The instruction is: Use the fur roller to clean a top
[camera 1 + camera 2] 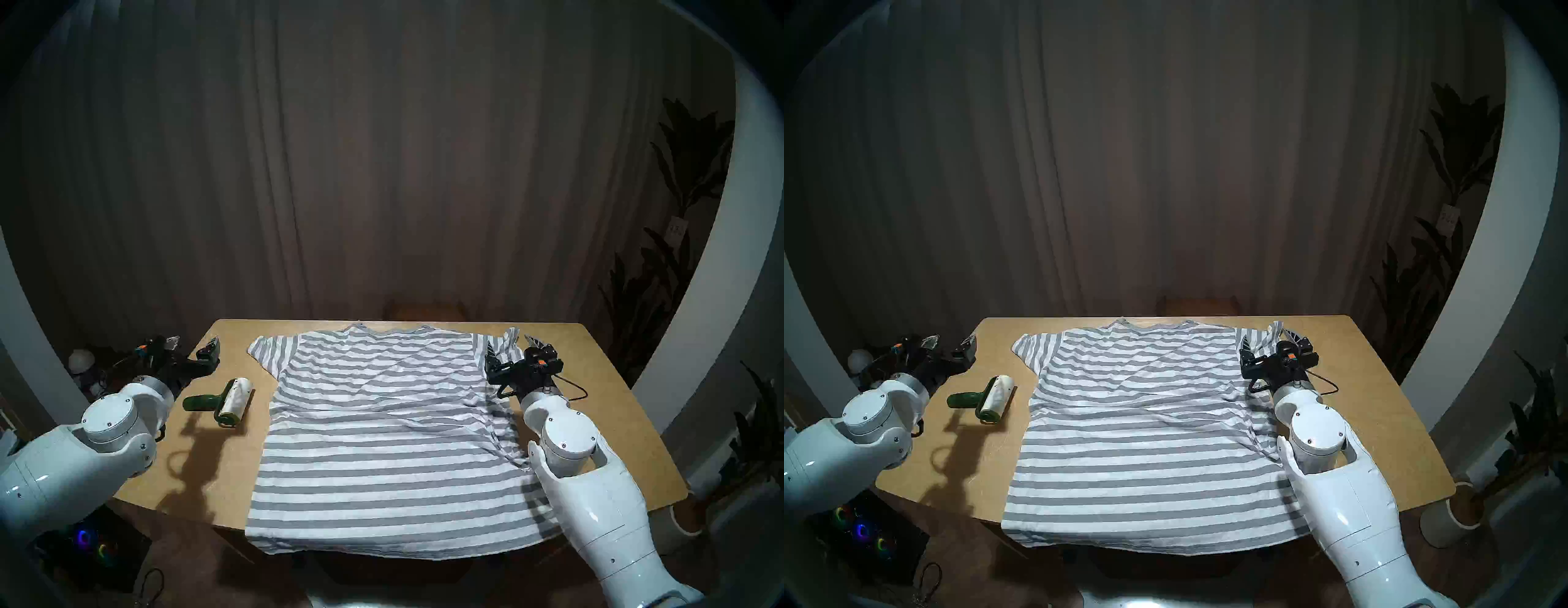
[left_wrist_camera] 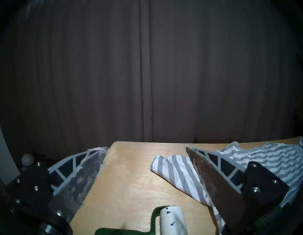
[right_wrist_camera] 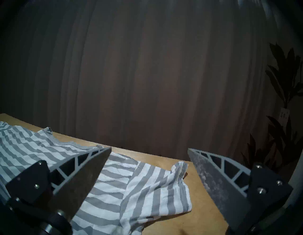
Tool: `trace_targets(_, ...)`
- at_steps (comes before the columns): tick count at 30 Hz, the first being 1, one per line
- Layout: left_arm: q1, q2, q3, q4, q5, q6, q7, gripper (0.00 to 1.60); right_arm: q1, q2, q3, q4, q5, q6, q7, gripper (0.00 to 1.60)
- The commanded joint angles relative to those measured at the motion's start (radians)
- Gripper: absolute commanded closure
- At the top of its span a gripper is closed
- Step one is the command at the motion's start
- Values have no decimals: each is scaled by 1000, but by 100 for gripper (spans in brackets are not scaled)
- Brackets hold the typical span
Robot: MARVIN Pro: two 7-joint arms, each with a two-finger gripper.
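Presently the left tool (image 1: 193, 346) stands open and empty above the table's (image 1: 615, 424) far left corner, the fur roller (image 1: 222, 401) lying free just nearer. The right tool (image 3: 149, 154), likewise open, hovers over the top's (image 1: 382, 424) rumpled right sleeve. Risk: a level approach could nudge the roller so it rolls away (its drum is round). Its handle points left; the roll's long axis runs near-to-far, beside the spread top.
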Motion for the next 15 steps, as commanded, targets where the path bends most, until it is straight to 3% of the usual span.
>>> trace_targets(1,-75,12,18,14,107,-18,-1,0,74,-17,-1,20,10,4,0,0)
trace_targets(15,-202,-59,111,92,285,-45,-30,0,186,-46,-26,134,28,10,20,0)
